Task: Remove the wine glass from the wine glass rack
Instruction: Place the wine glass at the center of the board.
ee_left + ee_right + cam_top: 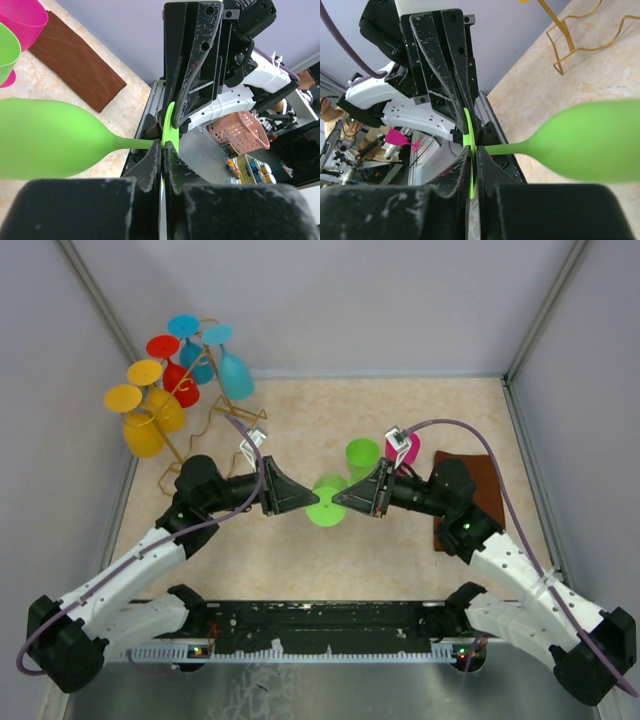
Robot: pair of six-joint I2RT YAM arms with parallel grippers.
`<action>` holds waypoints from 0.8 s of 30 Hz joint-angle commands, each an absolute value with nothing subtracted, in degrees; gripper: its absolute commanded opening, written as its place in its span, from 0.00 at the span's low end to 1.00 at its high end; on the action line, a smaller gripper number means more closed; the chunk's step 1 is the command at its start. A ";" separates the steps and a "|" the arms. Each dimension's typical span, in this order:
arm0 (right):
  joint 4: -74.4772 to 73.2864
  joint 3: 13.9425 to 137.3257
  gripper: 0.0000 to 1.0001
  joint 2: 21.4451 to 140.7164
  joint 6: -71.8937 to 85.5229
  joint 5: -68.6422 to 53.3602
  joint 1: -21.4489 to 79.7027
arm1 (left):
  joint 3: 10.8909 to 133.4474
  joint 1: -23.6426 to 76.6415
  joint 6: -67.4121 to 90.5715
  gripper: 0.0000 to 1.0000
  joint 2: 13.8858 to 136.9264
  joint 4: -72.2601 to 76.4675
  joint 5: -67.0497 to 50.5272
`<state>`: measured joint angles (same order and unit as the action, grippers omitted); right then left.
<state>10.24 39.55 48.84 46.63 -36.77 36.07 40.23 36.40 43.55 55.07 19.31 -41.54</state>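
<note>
A light-green wine glass (327,508) hangs bowl-down over the middle of the table, clear of the wine glass rack (213,418), a golden wire stand at the back left. My left gripper (305,498) and right gripper (346,498) meet tip to tip, and each is shut on the rim of the glass's flat foot. In the left wrist view my left gripper (163,147) pinches the foot (171,127), with the bowl (50,137) to the left. In the right wrist view my right gripper (471,152) pinches the same foot (468,131), with the bowl (592,140) to the right.
Yellow, red and blue glasses (150,420) hang on the rack. A second green glass (362,455) and a magenta glass (408,448) stand behind the right gripper. A brown mat (485,490) lies at the right. Grey walls enclose the table.
</note>
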 commanded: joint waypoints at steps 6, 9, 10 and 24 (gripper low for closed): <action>18.71 39.82 0.00 47.43 48.34 -35.51 36.74 | 38.13 38.22 43.51 0.27 54.67 19.96 -43.66; 18.64 39.90 0.00 47.29 47.94 -35.84 36.84 | 37.31 39.20 44.72 0.28 54.55 20.44 -44.34; 18.51 39.98 0.00 47.24 47.76 -35.86 36.86 | 37.26 39.35 45.09 0.28 54.50 20.86 -44.64; 17.51 40.73 0.02 46.09 45.65 -37.92 37.40 | 37.91 41.91 45.09 0.00 57.32 25.02 -43.33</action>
